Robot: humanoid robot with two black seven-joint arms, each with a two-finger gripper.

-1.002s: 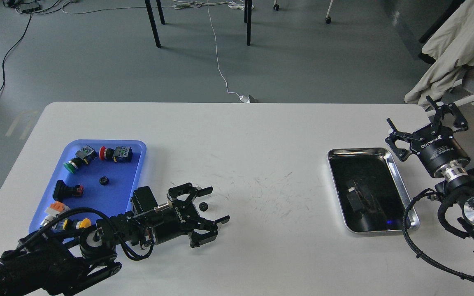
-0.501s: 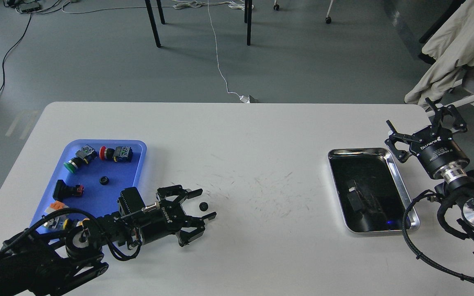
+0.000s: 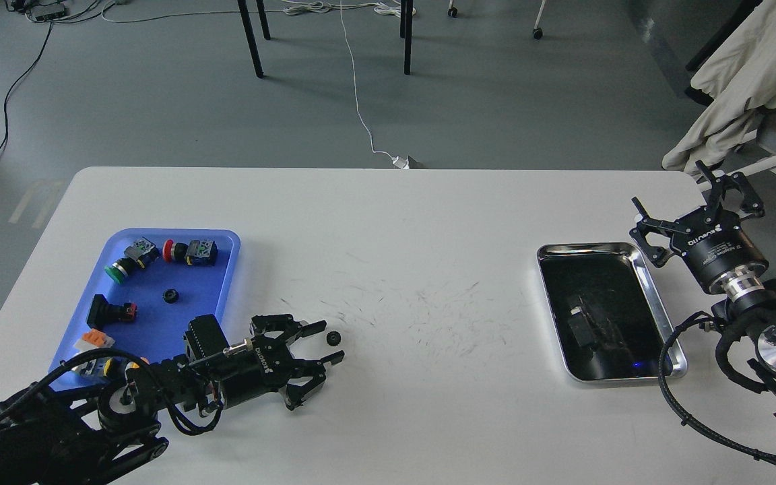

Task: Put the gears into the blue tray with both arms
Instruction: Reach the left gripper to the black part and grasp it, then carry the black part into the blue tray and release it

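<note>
Head view: gear (image 3: 334,337) on table (image 3: 428,222), between spread fingertips of left gripper (image 3: 329,343), untouched. Right gripper (image 3: 698,195) also wide, holding nothing, beside steel tray (image 3: 651,283).

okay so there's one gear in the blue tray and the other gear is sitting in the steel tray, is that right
Not quite. One gear is in the blue tray, but the other gear lies on the white table, between the open left gripper's fingertips, not in the steel tray. The head view shows it.

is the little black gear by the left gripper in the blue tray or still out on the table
Out. The tiny black round gear lies on the white table, right of the shallow blue plastic tray, by the open left gripper's fingertips.
</note>
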